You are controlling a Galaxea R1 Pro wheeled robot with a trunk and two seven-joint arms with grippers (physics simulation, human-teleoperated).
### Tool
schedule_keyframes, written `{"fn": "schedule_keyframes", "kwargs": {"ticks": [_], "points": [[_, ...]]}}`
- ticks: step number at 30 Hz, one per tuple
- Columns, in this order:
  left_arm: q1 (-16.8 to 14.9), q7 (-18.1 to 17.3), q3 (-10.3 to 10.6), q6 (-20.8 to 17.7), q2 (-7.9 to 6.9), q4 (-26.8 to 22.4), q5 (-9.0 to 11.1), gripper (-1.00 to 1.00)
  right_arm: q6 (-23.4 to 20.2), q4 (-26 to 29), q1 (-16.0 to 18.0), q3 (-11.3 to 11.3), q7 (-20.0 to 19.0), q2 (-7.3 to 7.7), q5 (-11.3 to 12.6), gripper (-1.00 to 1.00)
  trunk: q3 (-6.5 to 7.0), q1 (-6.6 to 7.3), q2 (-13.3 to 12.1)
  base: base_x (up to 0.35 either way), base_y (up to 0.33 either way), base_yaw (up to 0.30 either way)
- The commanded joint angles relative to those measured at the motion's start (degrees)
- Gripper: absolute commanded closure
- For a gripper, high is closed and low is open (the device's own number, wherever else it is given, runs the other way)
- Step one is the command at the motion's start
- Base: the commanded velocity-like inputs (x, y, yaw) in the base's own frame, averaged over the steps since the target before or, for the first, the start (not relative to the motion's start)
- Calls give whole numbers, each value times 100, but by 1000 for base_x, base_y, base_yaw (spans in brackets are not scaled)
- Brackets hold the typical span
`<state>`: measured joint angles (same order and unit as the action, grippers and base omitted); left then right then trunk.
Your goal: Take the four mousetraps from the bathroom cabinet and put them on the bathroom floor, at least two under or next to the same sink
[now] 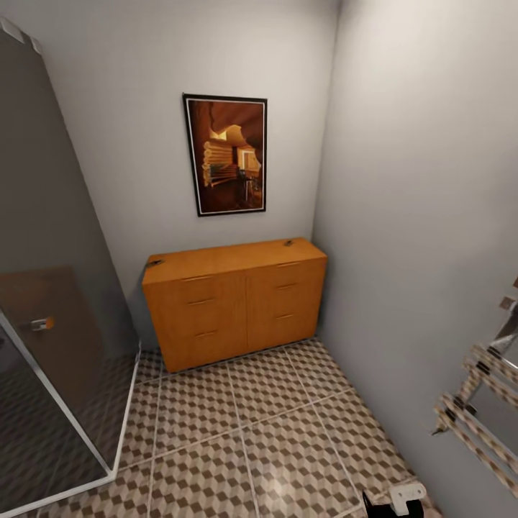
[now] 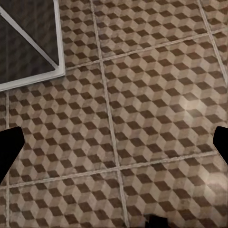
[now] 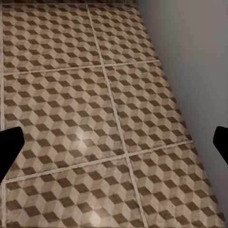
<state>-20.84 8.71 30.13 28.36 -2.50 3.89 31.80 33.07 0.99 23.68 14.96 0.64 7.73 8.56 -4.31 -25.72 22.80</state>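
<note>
Cabinet [image 1: 234, 302] ahead, two tiny dark mousetraps [image 1: 288, 243] atop — indistinct, both end effectors released

Blk gripper [image 2: 114, 147] fingertips; white-n-blk arm [image 1: 403, 498]

The bathroom floor [image 2: 142, 109] takes up most of the frame: large square tiles printed with brown, beige and white cubes, split by pale grout lines, one running top to bottom just left of centre and two crossing it. In the upper left corner sits a white-framed dark panel [image 2: 28, 42], probably the shower enclosure's glass, its pale edge slanting along the tiles. The left gripper [image 2: 114, 145] shows as two black fingertips [image 2: 9, 147] at the left and right edges, set far apart, with bare floor between them
</note>
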Motion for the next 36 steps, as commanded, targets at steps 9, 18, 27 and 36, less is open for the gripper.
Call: {"fn": "schedule_keyframes", "kwargs": {"ticks": [9,18,27,36], "points": [[-8,26,45,21,4,15,2,-100,15,-3,5,50,7,0,47,-100,-12,-7,12,311,0,129],[-8,26,45,22,4,15,0,-100,16,-3,4,50,7,0,49,-100,-12,-7,12,85,0,246],[-8,26,45,21,4,15,0,-100,17,-3,5,50,7,0,48,-100,-12,-7,12,7,0,256],[-8,26,45,21,4,15,2,-100,16,-3,3,50,7,0,48,-100,-12,-7,12,33,-34,256]]}}
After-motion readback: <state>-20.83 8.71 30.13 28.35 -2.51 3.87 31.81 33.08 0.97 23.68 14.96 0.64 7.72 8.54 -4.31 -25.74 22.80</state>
